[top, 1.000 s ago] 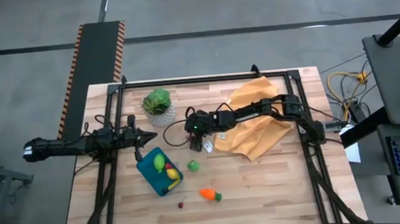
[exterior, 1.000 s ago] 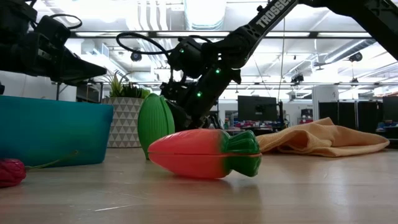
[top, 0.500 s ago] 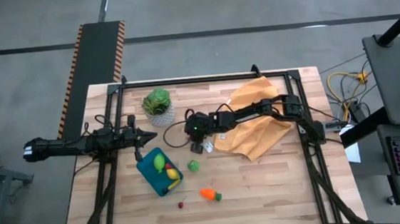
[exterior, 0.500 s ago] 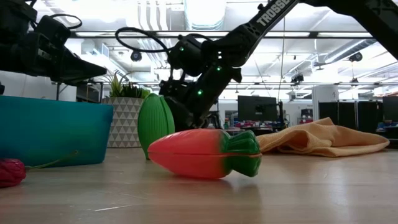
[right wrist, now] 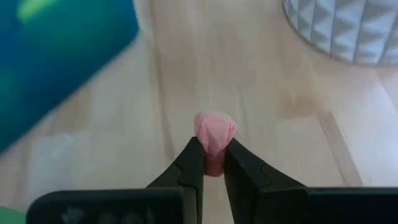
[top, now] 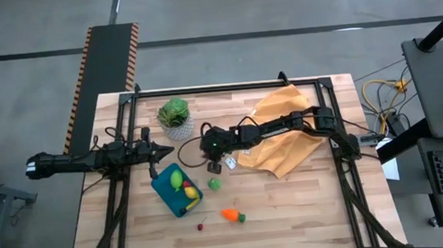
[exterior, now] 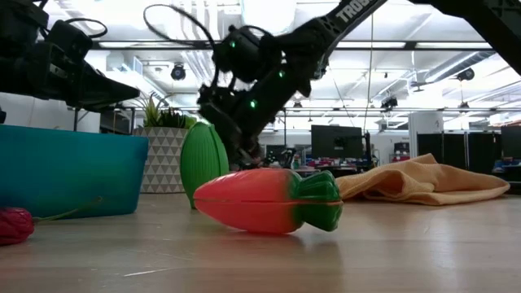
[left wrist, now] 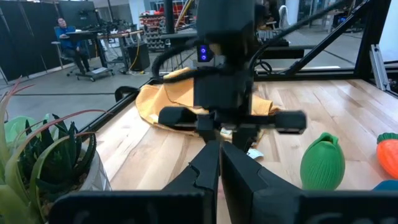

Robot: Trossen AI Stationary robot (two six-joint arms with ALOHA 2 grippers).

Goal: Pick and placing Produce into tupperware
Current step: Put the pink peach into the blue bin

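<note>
The teal tupperware (top: 177, 192) sits left of the table's middle with yellow, green and red produce inside. On the wood lie a green piece (top: 213, 184), an orange carrot (top: 231, 215) and a small red piece (top: 201, 226). My right gripper (right wrist: 214, 165) hovers between the tupperware (right wrist: 56, 62) and the plant pot (right wrist: 348, 28), shut on a small pink piece of produce (right wrist: 214, 129). In the high view it (top: 205, 153) lies just right of the pot. My left gripper (left wrist: 219, 163) waits shut at the table's left side (top: 168, 150). My right gripper pinches the pink piece's lower part (right wrist: 214, 155) between its two fingertips (right wrist: 194, 163); the rounded top stands out past the tips. The fingers slant downward from the table's right side. The piece looks lifted clear of the wood.
A leafy plant in a white patterned pot (top: 175, 116) stands at the far left of the middle. A crumpled orange cloth (top: 285, 131) lies under the right arm, and a white tag (top: 229, 163) lies beside it. Bare wood lies along the near edge.
My right gripper has risen and shifted a little toward the table's left edge, tipping slightly as it went. The produce on the table and the tupperware have stayed put.
</note>
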